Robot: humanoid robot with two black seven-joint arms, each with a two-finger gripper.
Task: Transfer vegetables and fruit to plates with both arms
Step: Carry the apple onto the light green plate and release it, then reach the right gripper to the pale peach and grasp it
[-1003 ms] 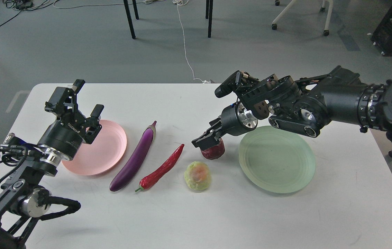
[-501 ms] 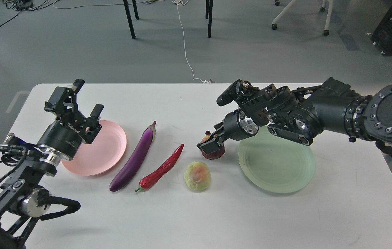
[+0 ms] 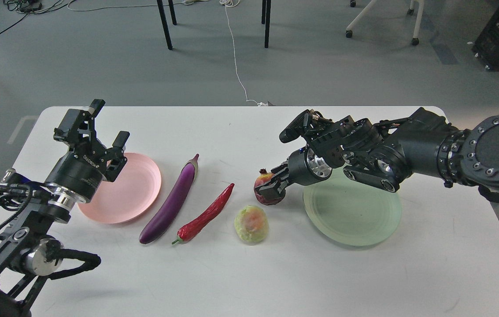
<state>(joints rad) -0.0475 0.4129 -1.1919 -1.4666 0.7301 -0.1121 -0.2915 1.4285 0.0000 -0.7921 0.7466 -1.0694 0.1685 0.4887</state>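
Head view: right gripper was clamped on pomegranate, crown pointed up-left; left gripper was spread.

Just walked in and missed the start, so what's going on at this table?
The right gripper is at the pomegranate, fingers around it, beside the green plate. The left gripper hangs open over the pink plate, holding nothing. Both plates are bare. The eggplant, chili pepper and yellow-green fruit lie on the table between them.
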